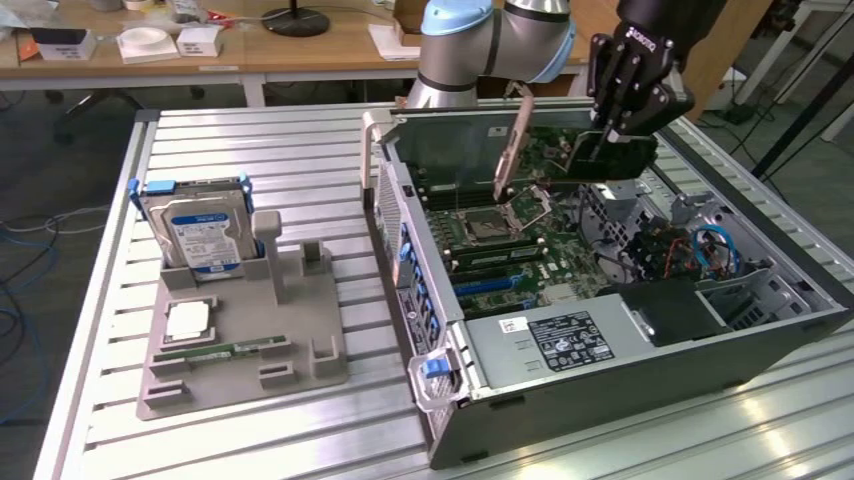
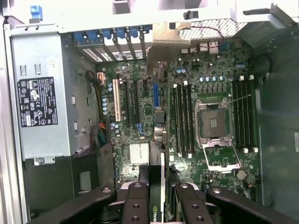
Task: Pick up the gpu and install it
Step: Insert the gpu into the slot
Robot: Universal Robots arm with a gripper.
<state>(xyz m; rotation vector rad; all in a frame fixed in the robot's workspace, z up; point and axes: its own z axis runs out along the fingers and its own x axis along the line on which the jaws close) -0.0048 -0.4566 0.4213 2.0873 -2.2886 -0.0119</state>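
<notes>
Fingers (image 2: 135, 200) of the gripper (image 2: 157, 191) are closed on the gpu (image 2: 155, 168), pinching it edge-on from both sides. In the exterior view the card hangs in the upper right of the frame, over the motherboard (image 1: 514, 250) inside the open computer case (image 1: 641, 370), not yet in a slot. At centre left, a hard drive (image 1: 200, 230) stands on a grey holder (image 1: 240, 370).

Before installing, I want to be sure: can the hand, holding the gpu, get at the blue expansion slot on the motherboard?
Probably yes: the case stands open, the hand holds the gpu above the motherboard, and nothing covers the blue expansion slot.
</notes>
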